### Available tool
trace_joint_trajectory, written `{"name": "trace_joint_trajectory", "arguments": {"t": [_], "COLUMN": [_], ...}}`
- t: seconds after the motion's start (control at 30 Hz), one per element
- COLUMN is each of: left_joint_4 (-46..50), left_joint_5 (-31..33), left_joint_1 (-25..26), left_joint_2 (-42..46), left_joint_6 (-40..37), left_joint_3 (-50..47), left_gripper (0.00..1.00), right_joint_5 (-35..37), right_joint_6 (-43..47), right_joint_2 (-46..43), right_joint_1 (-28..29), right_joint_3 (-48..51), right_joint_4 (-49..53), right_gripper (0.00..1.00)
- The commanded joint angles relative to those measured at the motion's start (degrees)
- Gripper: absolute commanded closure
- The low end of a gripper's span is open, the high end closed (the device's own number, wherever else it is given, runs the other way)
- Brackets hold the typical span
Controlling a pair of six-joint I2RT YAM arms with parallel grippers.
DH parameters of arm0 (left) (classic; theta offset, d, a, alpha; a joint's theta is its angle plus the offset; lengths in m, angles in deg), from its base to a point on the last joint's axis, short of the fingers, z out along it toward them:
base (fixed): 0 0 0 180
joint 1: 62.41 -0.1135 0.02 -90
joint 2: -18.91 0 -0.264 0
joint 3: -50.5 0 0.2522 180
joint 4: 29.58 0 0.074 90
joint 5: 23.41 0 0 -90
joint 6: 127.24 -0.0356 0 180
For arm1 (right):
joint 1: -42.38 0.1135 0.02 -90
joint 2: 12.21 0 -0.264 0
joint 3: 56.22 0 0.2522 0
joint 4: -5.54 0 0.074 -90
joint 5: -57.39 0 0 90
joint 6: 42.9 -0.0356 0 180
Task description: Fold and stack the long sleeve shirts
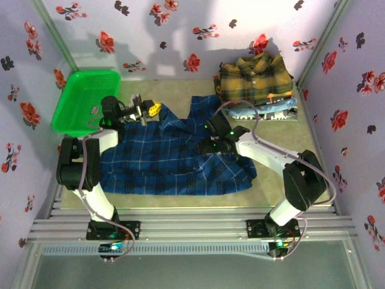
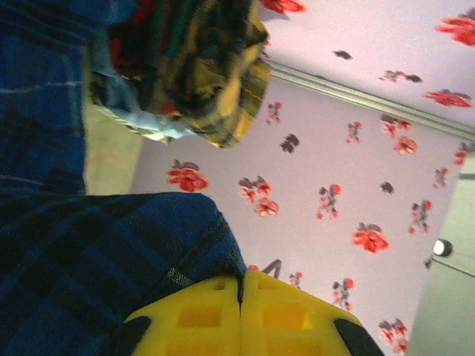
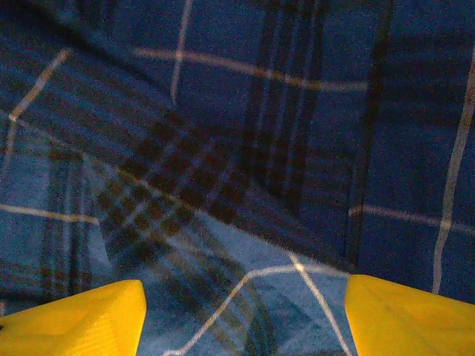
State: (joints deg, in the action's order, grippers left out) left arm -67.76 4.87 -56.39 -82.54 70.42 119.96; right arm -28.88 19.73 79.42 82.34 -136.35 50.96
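At far left the green basket (image 1: 84, 99) sits against the wall, apart from the cloth. Just right of it, my left gripper (image 1: 155, 109) is at the far left edge of the dark blue plaid shirt (image 1: 174, 159). From its wrist camera the two yellow fingers (image 2: 200, 315) are pressed flat together, and the shirt's edge runs right up into the seam between them. I read that as a pinch on the cloth. The shirt is spread across the middle of the table (image 1: 174, 90), its long axis running left to right in front of both bases.

My right gripper (image 3: 245, 315) hangs over the shirt's middle, jaws wide apart and nothing between them. Blue plaid with thin white lines lies directly below, with a folded-over flap showing. Whether the tips touch the fabric I cannot tell.

At the far right corner, the mustard-yellow plaid shirt (image 1: 255, 77) lies folded on top of the light blue shirts (image 1: 277, 108).

What matters for the fold: the pinched edge is on the far left, the rest of the shirt stretches toward the bases from it, and the stack is nearer my right arm.
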Motion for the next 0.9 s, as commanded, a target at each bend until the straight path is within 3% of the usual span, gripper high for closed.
{"name": "trace_joint_trajectory", "arguments": {"t": [0.0,0.33,0.5,0.63,0.87], "left_joint_4": [-7.15,-1.28,12.30,25.03,31.35], "left_joint_5": [1.01,12.17,13.82,15.97,25.03], "left_joint_1": [1.09,2.12,2.24,3.09,4.44], "left_joint_2": [1.89,-0.31,1.54,2.95,4.46], "left_joint_6": [6.63,10.31,5.38,1.34,2.57], "left_joint_3": [3.73,2.54,4.55,8.11,9.80], "left_gripper": [1.00,1.00,1.00,1.00,1.00], "right_joint_5": [4.53,10.06,-7.91,-14.90,-23.24], "right_joint_6": [2.36,3.88,6.00,8.15,7.28], "right_joint_2": [3.06,6.64,7.94,9.28,9.72], "right_joint_1": [-0.63,-1.78,-4.98,-4.99,-1.80], "right_joint_3": [-5.63,-10.12,-8.92,-9.31,-11.82], "right_joint_4": [3.64,2.06,-7.13,-9.78,-15.40], "right_gripper": [0.28,0.27,0.26,0.25,0.25]}}
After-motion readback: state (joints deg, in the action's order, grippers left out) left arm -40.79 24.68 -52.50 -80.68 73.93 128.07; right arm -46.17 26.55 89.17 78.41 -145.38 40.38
